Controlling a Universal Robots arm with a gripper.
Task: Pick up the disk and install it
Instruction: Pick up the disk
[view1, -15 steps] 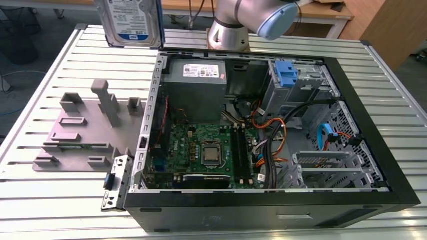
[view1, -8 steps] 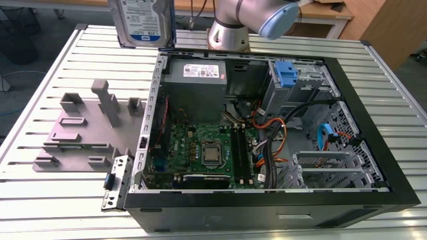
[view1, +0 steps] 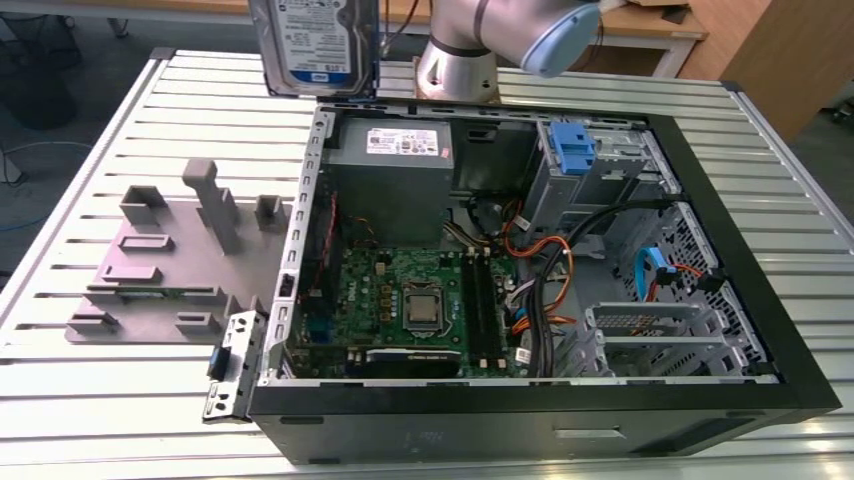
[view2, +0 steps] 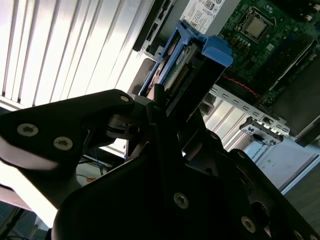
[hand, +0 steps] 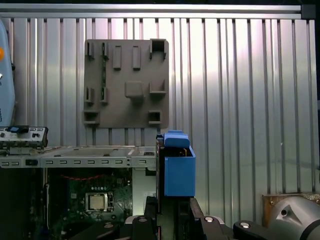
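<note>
Exterior view: the disk (view1: 318, 45) hangs upright over the table (view1: 107, 400), beyond the far left corner of the open computer case (view1: 534, 430); judged mid-carry.
Second wrist view: the claw (view2: 175, 107) is clamped on the disk.
First wrist view: the disk's blue end points away from the claw; installing likely calls for squaring its rails to the drive bay (view1: 601, 165).

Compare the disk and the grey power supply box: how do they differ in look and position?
The disk hangs upright in the air, held by the gripper; the power supply box sits inside the computer case. The disk is a flat slab with blue plastic rails; the box is a deep grey block. The disk's label is white and blue; the box's sticker is white. Both are rectangular and labelled.
</note>
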